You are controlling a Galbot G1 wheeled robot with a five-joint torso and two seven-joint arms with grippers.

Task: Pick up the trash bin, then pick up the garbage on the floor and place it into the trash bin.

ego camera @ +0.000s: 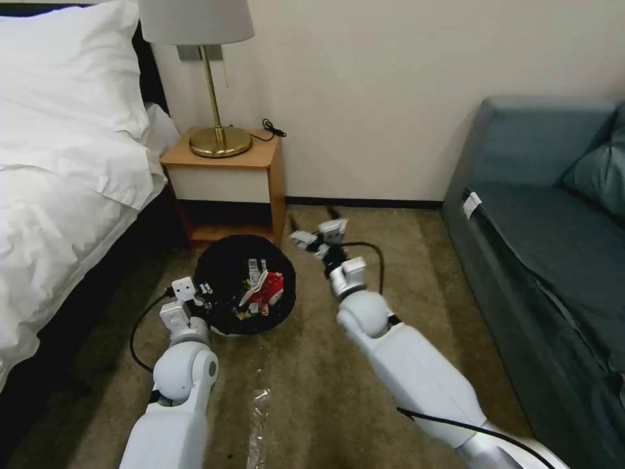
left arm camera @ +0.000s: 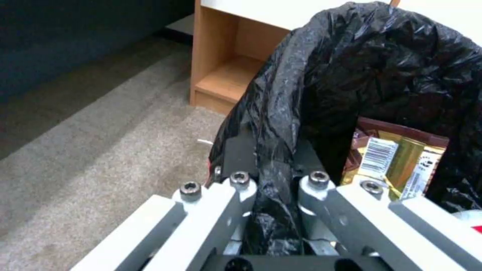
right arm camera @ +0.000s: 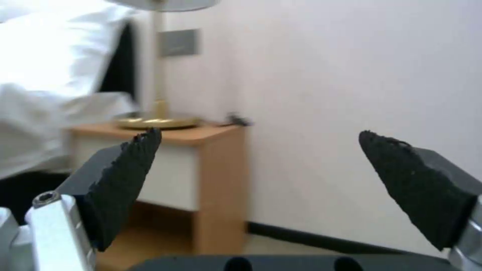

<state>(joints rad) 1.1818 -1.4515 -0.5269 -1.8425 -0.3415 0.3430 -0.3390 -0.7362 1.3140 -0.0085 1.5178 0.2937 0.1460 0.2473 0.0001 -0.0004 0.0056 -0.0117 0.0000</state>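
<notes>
A white bed (ego camera: 58, 169) fills the left side, beside a small wooden nightstand (ego camera: 224, 176) that carries a brass lamp (ego camera: 211, 78). In front of the nightstand is the trash bin (ego camera: 244, 286), lined with a crinkly black bag (left arm camera: 382, 75). The left gripper (ego camera: 203, 291) is at the bin's near left rim, its fingers (left arm camera: 241, 154) pinched narrowly on the rim with a fold of the black bag pressed between them. Just past those fingers, inside the bin, lie pieces of garbage: a red snack packet (ego camera: 268, 290) and a brown and gold wrapper (left arm camera: 397, 158) with a barcode. On the tan carpet, near the robot and between the two arms, lies a long strip of clear tape (ego camera: 259, 417). To the right of the bin, the right gripper (ego camera: 317, 236) hangs in the air beside the nightstand, its black-padded fingers (right arm camera: 125, 180) spread wide with nothing between them; beyond the gap are the nightstand and the pale wall. A blue-grey sofa (ego camera: 553, 260) stands along the far right.
</notes>
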